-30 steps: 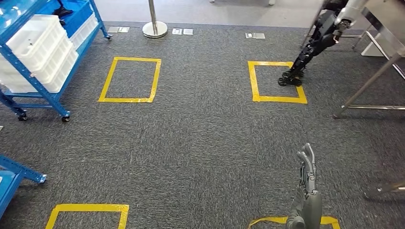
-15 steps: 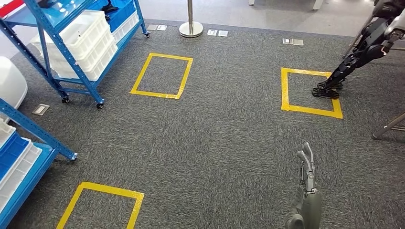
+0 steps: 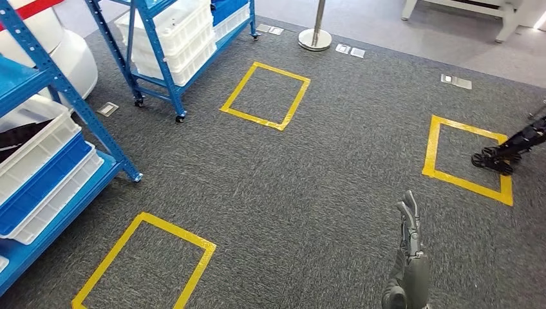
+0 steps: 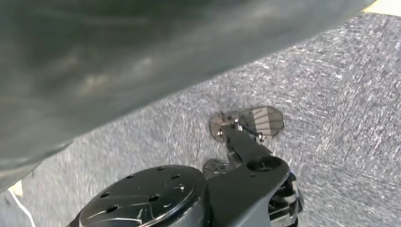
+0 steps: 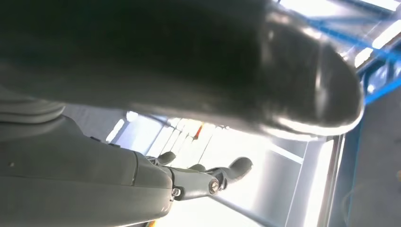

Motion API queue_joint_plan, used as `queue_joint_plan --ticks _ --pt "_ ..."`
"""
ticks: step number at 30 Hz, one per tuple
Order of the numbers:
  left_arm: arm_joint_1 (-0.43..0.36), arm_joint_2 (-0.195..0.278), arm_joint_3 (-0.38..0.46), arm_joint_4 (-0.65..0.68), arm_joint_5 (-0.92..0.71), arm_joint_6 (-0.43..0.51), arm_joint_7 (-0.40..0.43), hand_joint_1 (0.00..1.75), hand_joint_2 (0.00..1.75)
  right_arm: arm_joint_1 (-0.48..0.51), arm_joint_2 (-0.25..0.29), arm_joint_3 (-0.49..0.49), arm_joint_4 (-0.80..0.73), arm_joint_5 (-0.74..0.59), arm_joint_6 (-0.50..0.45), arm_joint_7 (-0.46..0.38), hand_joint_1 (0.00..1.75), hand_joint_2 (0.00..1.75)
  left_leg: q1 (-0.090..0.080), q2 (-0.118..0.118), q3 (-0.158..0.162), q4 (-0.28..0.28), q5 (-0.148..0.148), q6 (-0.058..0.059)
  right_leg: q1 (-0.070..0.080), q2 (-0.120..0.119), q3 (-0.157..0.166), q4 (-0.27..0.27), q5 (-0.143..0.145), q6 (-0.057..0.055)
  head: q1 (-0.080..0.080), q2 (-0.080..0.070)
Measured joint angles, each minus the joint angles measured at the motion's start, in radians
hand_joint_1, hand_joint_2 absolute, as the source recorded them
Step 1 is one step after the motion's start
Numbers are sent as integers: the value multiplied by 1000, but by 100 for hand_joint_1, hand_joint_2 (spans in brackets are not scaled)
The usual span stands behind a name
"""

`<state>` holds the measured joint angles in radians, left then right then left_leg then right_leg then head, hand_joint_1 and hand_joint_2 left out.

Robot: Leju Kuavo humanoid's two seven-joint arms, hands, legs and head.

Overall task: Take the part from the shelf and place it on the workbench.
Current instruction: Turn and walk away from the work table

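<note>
The part is not in either of my robot hands yet. My best guess is the dark item [image 3: 16, 136] lying in the top white bin [image 3: 48, 143] of the near blue shelf [image 3: 71, 103] on my left, but it is cut off at the picture's edge and I cannot tell what it is. That is the first risk: if I commit to that bin and the part in fact sits in the far shelf [image 3: 169, 76], among its stacked white bins, I reach into the wrong place.

My right robot hand [image 3: 412, 237] points forward and up at my right side over the grey carpet [image 3: 309, 174], fingers straight and apart, holding nothing. My left robot hand [image 4: 108, 56] is a grey blur close to its wrist camera, and I cannot tell whether it is open or closed.

The near shelf's slanting upright stands between me and the bins, so an arm raised carelessly could strike the frame or catch a bin's rim and drag it off its tier. The bins sit level on their tiers.

The yellow tape square [image 3: 138, 224] just beside that shelf looks like my standing mark; stopping short of it would leave the bin out of reach, and overshooting would put my legs against the bottom tier.

Far to the right, another robot's foot [image 3: 494, 159] rests at the edge of a second tape square [image 3: 433, 151], well apart from me, but a wide swing that way with the part could bring us together.
</note>
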<state>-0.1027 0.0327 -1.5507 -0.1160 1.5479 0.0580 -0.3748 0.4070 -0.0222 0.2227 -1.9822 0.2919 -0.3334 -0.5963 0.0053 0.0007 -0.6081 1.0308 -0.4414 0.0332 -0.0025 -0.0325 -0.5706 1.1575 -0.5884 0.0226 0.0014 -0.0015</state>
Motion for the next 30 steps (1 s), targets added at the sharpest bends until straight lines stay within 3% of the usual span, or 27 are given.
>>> queue_joint_plan --ticks 2,3,4,5,7,9,11,13,15,16,18,19,20,22,24,26,27,29,30 --pt "0 0 2 0 2 -23 11 0 0 -1 -1 -4 7 -2 7 0 0 0 0 -32 -7 0 4 4 -4 23 -64 118 -39 0 1 0" --pt "2 0 4 0 2 -29 14 0 0 -2 -2 -7 10 -3 10 0 0 0 1 -49 -8 1 6 4 -6 26 -76 133 -37 5 1 0" --pt "5 0 6 0 3 -31 18 0 0 -3 -2 -9 12 -3 12 0 0 0 2 -65 -9 1 8 2 -8 29 -68 109 -20 14 1 0" --pt "7 0 8 0 3 -30 21 0 0 -4 -2 -11 14 -2 14 0 0 0 3 -82 -9 1 10 0 -11 37 -43 51 10 24 1 0" --pt "9 1 12 0 3 -23 27 0 0 -7 -2 -14 16 0 16 0 0 0 2 -111 -11 3 14 -9 -17 76 12 -79 65 34 2 0" --pt "11 3 14 0 3 -18 30 0 0 -10 -2 -14 18 1 17 0 0 0 -1 -132 -16 3 20 -21 -17 94 32 -132 86 24 2 0" --pt "17 7 15 1 3 -14 32 0 0 -13 -2 -15 19 2 17 0 0 0 1 -145 -21 0 25 -32 -16 74 37 -134 92 7 1 0" --pt "23 10 15 1 3 -13 34 0 0 -16 -2 -16 20 4 17 0 0 0 0 -111 -35 27 6 -42 -19 51 42 -137 99 -8 -2 0" --pt "22 11 16 2 3 -13 36 0 0 -15 -1 -17 21 6 17 0 0 0 -2 -46 -79 128 -57 -48 -18 25 42 -138 100 -17 -8 0" --pt "20 11 16 2 3 -12 37 0 0 -14 -1 -17 22 6 17 0 0 0 -1 -26 -108 197 -92 -50 -15 10 41 -138 100 -20 -10 0" --pt "19 10 16 2 3 -12 37 0 0 -13 -1 -18 24 6 18 0 0 0 0 -10 -142 282 -122 -52 -12 -21 40 -138 99 -21 -10 0" --pt "19 10 16 2 3 -12 37 0 0 -13 -1 -19 25 6 18 0 0 0 0 -6 -132 271 -110 -51 -11 -35 40 -138 98 -21 -10 0" --pt "19 11 16 2 3 -12 37 0 0 -13 -1 -19 25 6 18 0 0 0 0 4 -100 220 -83 -49 -11 -48 42 -138 96 -21 -10 0" --pt "18 13 16 2 3 -7 37 0 0 -14 -1 -19 26 7 18 0 0 0 -6 52 -20 84 -34 -40 -5 -72 47 -137 92 -18 -11 0" --pt "14 14 16 2 3 1 37 0 0 -14 -1 -20 26 8 18 0 0 0 -13 81 15 15 -18 -30 3 -92 51 -136 87 -11 -8 0" --pt "13 13 16 2 3 6 37 0 0 -16 0 -20 26 11 17 0 0 0 -16 57 10 8 -16 -21 5 -112 55 -139 86 -3 -5 0" --pt "14 12 16 1 3 8 36 0 0 -18 0 -20 26 14 17 0 0 0 -15 44 10 4 -12 -16 4 -104 54 -135 81 2 -4 0" --pt "12 9 16 1 3 14 33 0 0 -19 1 -20 26 17 15 1 0 0 -6 18 9 -3 -3 -4 2 -48 31 -83 51 6 -2 0" --pt "10 7 16 1 2 17 31 0 0 -18 1 -20 26 18 14 3 0 0 -3 4 7 -4 0 0 0 -11 4 -27 24 5 1 0"
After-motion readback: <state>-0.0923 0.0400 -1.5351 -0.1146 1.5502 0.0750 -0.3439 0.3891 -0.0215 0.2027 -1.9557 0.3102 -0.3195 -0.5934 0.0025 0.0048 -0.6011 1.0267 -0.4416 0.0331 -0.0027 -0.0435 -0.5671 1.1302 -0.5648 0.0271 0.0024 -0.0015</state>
